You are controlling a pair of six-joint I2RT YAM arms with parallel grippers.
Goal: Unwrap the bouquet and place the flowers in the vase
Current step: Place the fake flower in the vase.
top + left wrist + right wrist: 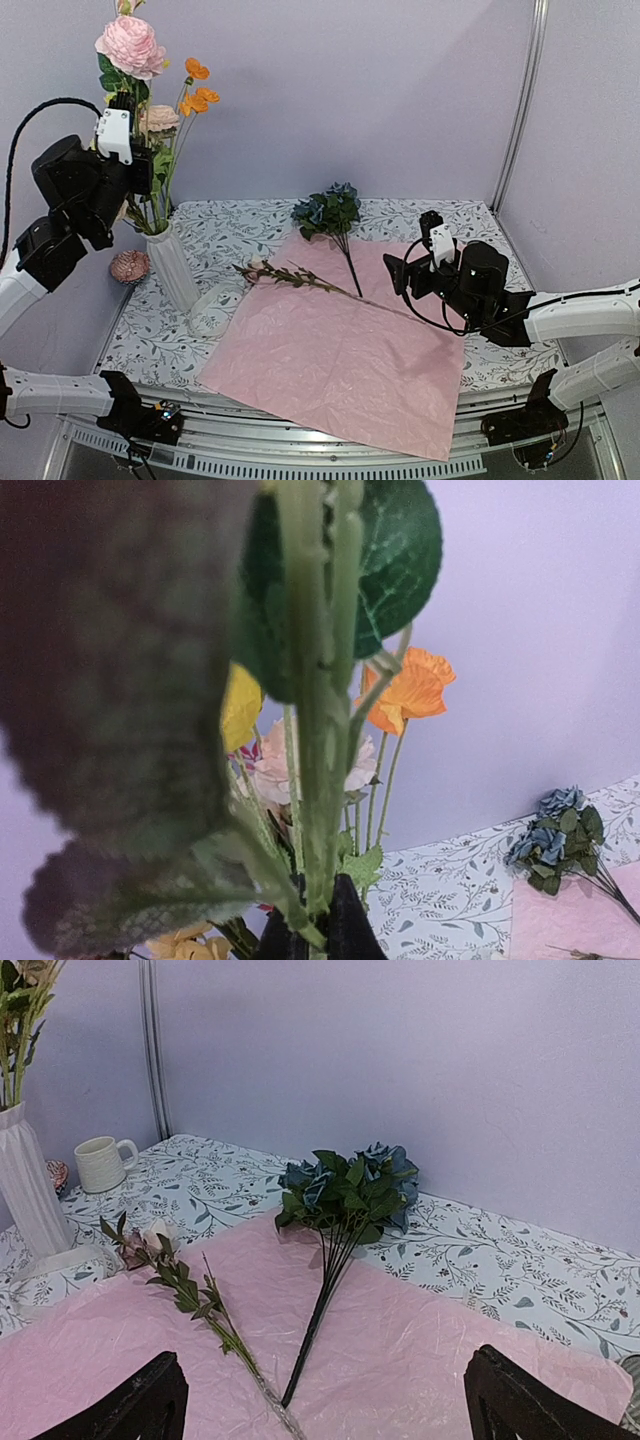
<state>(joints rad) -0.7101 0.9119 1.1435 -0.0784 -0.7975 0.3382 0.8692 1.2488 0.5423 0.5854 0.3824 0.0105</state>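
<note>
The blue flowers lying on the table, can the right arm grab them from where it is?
Probably yes. The right gripper is open and points at the blue flowers, whose stems lie on the pink paper. Nothing stands between them; a leafy sprig lies off to the side.

Soft, even light – faint shadows – left wrist's nearest leaf [110, 680] blurred

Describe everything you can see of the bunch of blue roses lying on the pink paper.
The blue roses look artificial: several blue blooms among dark green leaves, on thin dark stems gathered into one bunch. It lies flat and loose, unwrapped. Its heads rest at the far edge of the pink paper, partly over the patterned table, and its stems run back across the paper.
</note>
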